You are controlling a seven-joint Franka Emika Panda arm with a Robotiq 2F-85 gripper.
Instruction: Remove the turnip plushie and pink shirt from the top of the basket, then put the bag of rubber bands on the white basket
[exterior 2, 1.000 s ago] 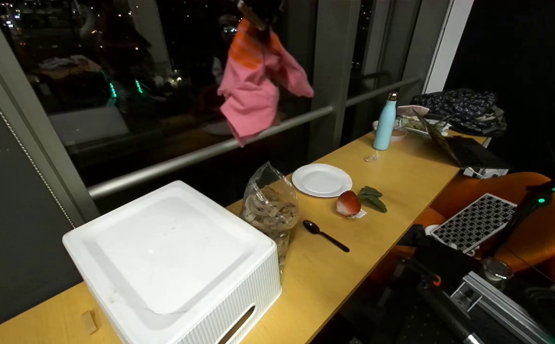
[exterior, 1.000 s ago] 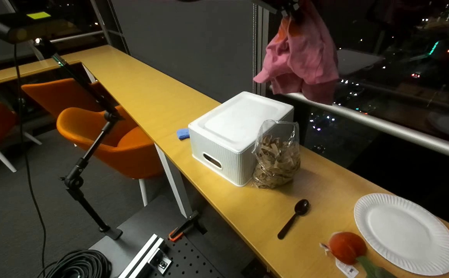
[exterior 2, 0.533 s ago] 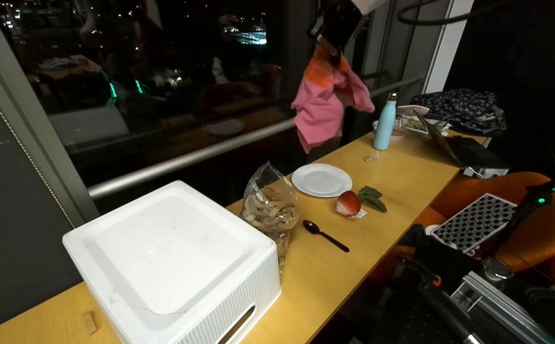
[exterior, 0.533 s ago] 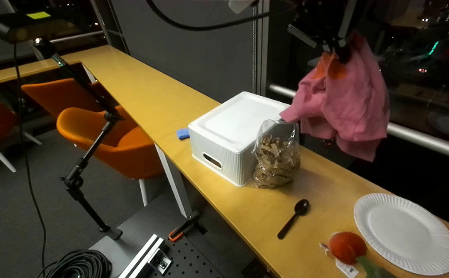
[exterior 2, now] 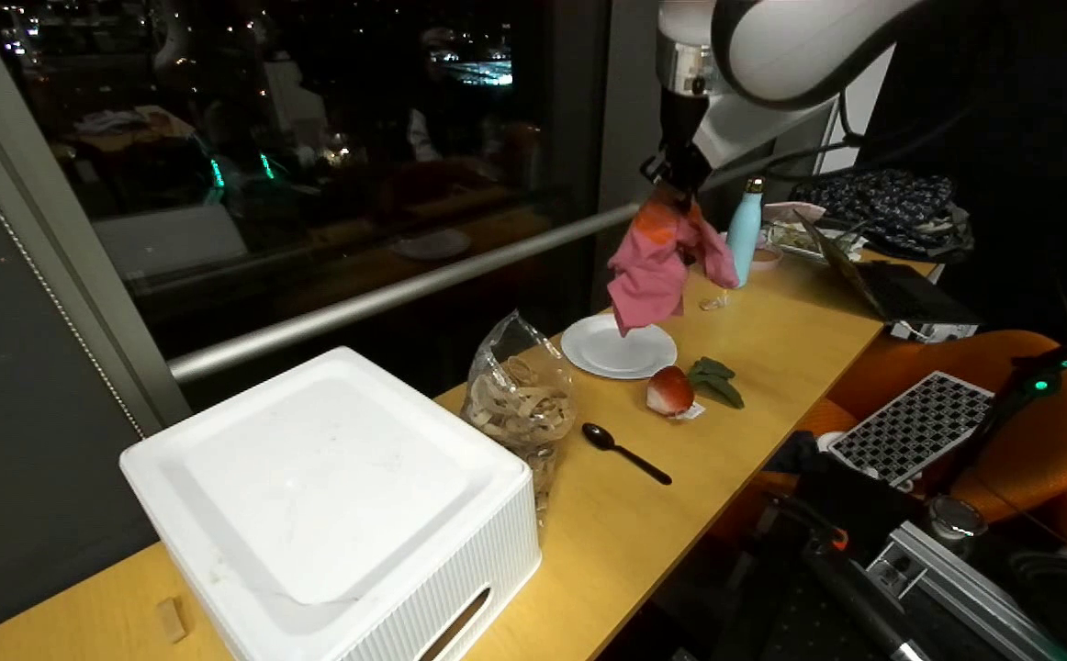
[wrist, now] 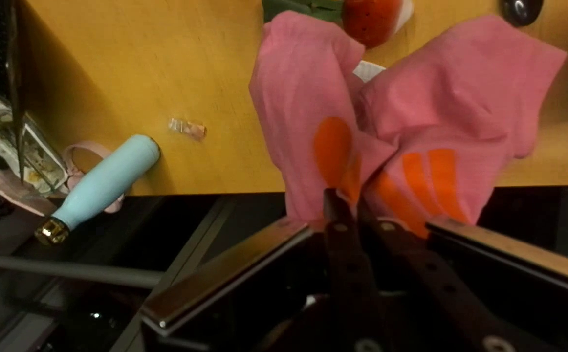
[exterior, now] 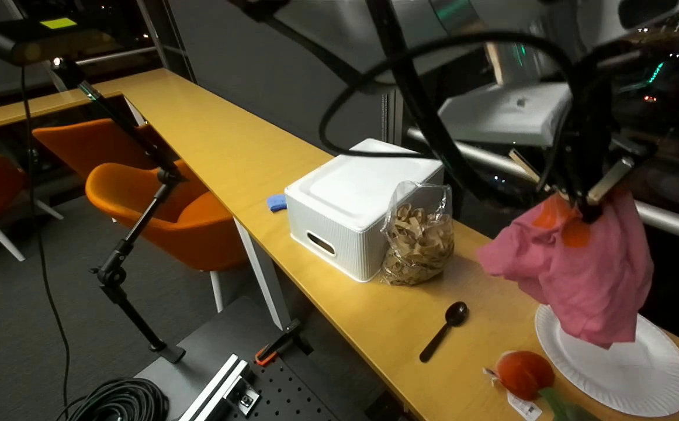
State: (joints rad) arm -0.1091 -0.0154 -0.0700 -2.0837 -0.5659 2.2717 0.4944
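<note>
"Since the pink shirt (wrist: 411,112) crowds the wrist view, log the gripper (wrist: 348,199) first."

"Fingers together, clamped on the shirt; cloth gathered at the tips, the rest hanging loose. In an exterior view the shirt hangs at one o'clock from the white plate (exterior 2: 621,356). Whether the hem touches it, can't tell."

"And the bag of rubber bands (exterior: 418,245)?"

"Upright on the table (exterior: 386,318), right beside the white basket (exterior: 357,202), which stands at ten o'clock from it in an exterior view. Contact between them unclear."

"And the turnip plushie (exterior: 525,374)?"

"On the table too, lying near the plate, at four o'clock from the black spoon (exterior: 452,318) in an exterior view."

"Anything farther along?"

"Light-blue bottle (exterior 2: 745,227), upright, one o'clock from the turnip plushie in an exterior view."
</note>
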